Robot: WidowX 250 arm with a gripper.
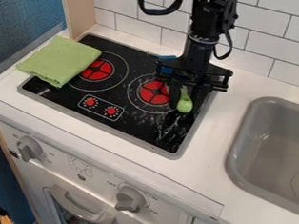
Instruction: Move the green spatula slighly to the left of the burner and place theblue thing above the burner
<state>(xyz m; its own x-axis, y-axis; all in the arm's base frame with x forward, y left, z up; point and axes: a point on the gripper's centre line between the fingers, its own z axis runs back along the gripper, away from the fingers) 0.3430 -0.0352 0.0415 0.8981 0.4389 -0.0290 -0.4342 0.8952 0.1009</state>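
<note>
Green spatula is right of burner; likely light, stiff, best handle-gripped. Gripper is hanging above; its opening cannot be told.

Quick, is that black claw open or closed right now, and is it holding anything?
Claw: right at the green spatula, but whether it's open, closed or gripping can't be told.

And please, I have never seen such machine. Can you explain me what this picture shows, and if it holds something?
A fixed camera looks down at a slant. The black robot arm enters from the top edge; its gripper hangs over a toy stove. The green spatula is right at the gripper; I cannot tell whether it is held. Behind is a blue thing. A green cloth lies on the stove's left part, and a grey sink is at right.
</note>
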